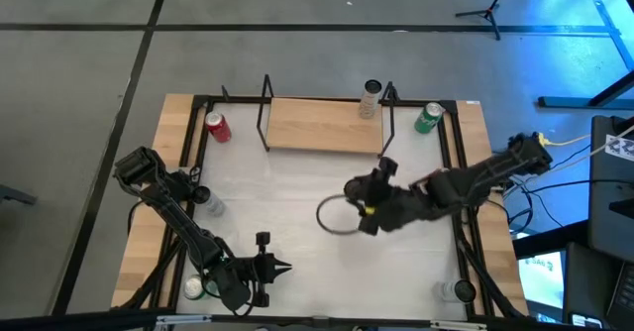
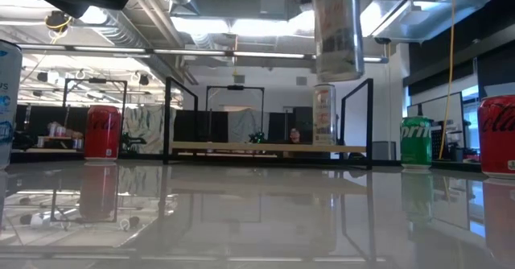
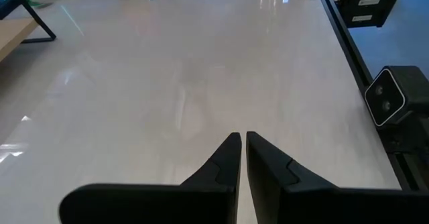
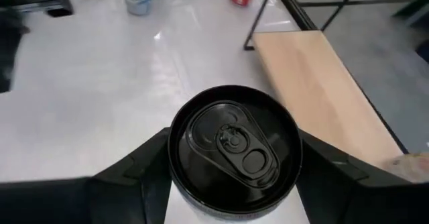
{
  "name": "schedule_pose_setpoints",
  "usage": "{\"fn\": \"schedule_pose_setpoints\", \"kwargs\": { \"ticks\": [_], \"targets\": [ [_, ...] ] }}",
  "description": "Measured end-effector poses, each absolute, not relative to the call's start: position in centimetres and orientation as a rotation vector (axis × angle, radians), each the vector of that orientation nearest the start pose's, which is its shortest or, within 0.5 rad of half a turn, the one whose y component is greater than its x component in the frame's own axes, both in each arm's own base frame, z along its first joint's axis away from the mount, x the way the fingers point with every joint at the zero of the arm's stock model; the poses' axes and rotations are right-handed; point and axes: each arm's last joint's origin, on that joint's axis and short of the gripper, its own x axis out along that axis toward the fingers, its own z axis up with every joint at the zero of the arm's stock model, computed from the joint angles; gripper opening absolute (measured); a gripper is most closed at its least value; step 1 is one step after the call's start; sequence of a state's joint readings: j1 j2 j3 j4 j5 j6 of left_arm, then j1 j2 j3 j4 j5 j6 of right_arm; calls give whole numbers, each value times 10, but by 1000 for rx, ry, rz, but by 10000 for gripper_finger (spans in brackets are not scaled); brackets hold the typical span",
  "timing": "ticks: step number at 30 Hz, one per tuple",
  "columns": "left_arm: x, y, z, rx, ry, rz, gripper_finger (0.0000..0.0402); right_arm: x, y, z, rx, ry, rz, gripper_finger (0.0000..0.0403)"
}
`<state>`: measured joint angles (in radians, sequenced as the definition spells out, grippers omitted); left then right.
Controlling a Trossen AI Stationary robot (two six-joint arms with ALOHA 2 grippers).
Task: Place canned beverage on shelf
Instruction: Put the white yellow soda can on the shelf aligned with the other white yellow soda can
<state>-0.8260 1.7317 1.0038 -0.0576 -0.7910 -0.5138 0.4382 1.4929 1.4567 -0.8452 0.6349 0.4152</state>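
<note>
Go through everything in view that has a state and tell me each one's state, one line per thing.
Right gripper: shut on the black-topped can, lifted off the table.
Black-topped can: upright, unopened, held in the air.
Left gripper: jaws shut, empty, near the table's front edge.
Shelf: one pale can standing on it.
Pale can: upright at the shelf's right end.
Red can: upright, left of the shelf.
Green can: upright, right of the shelf.
</note>
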Motion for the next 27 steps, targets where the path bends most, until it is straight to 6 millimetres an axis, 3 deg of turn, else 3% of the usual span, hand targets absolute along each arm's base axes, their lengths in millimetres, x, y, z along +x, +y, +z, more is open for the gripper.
{"fn": "schedule_pose_setpoints", "kwargs": {
  "ticks": [5, 14, 19, 27],
  "targets": [
    [251, -241, 183, 69, 527, 105, 18, 295, 113, 341, -9, 663, -205, 240],
    [251, -242, 183, 20, 552, 75, 21, 304, 135, 272, 112, 534, 87, 240],
    [259, -235, 182, -11, 543, 111, 55, 303, 142, 237, 136, 503, 134, 240],
    [280, -222, 164, -9, 585, 123, 126, 311, 149, 215, 150, 535, 134, 243]
  ]
}}
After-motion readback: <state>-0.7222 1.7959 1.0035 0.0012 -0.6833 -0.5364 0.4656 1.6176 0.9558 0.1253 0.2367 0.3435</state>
